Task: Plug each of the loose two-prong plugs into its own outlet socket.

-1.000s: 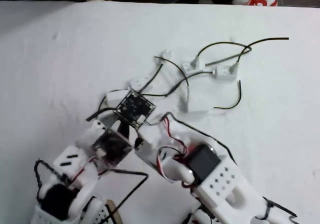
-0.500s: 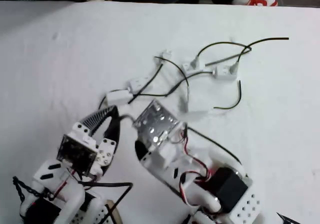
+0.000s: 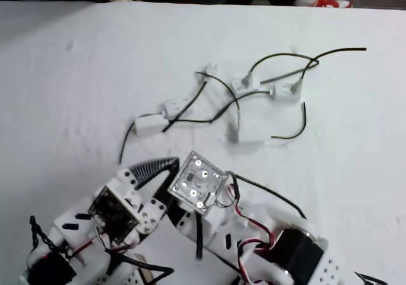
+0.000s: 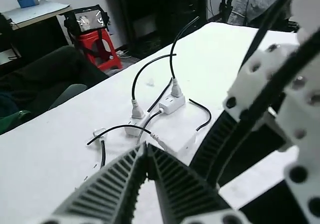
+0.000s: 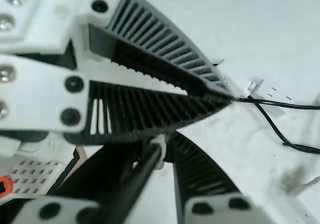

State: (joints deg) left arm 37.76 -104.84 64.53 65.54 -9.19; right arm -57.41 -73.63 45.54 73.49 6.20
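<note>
high view: the white outlet block [image 3: 148,125] lies flat on the table [image 3: 70,101], untouched. a thin black cord [image 3: 124,146] curls off it toward the arms. other plugs [image 3: 247,81] and sockets [image 3: 293,89] lie farther out beyond the block, well apart from both arms, in a tangle of black cords. in the left wrist view two of these plugs stand upright on white sockets and appear seated, though i cannot tell for sure.

the left gripper [image 3: 172,163] lies near the block on the arms' side, not touching it. its black fingers are clenched tip to tip with nothing between them. the right arm's camera board [image 3: 198,183] sits just beside that tip, a little farther from the block. in the right wrist view the right gripper [image 5: 227,99] holds a white plug with a black cord between its fingers.

a second ago the camera board hung right beside the block. half a second ago the left gripper was already closed at the tips, close to the block. since then both arms have drawn back from the block and the left gripper has stayed closed. the block and the plugs on the table have not moved.
</note>
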